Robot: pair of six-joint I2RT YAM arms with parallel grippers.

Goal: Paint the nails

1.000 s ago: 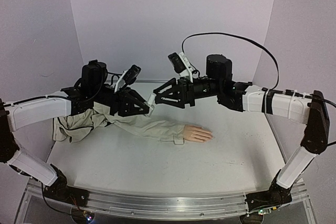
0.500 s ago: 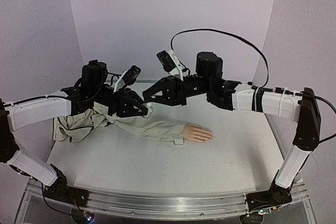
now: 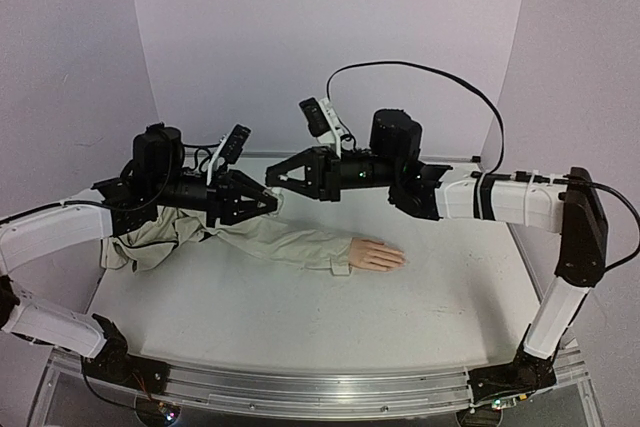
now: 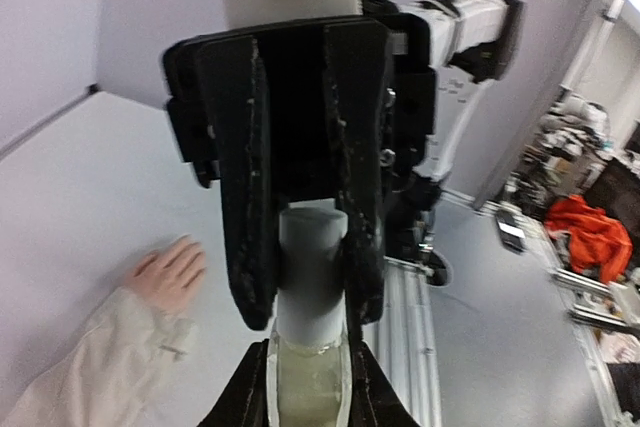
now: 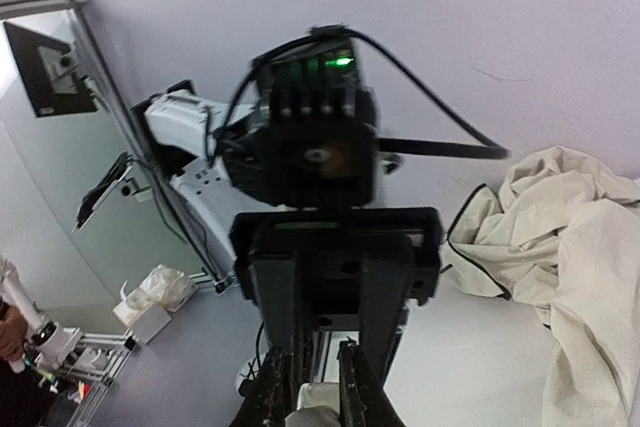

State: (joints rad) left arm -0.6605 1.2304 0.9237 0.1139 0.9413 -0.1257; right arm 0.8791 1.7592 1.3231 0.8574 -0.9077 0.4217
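Both arms have slid left; the left gripper [image 3: 270, 203] clasps a small white bottle [image 4: 305, 392], the right gripper [image 3: 270, 179] pinches its pale cap [image 4: 312, 267], well apart from the tiny hard nails [image 3: 399, 259] of the peach mannequin hand [image 3: 377, 255] on the white table [image 3: 300, 322], which looks light, apt to skid and best steadied at the beige sleeve cuff [image 3: 340, 252].

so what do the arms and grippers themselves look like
White shell links with black joints and motor housings on the left arm and right arm alike. The left gripper and right gripper are black, with long flat fingers flecked with pale scuffs. A black cable loops above the right arm.
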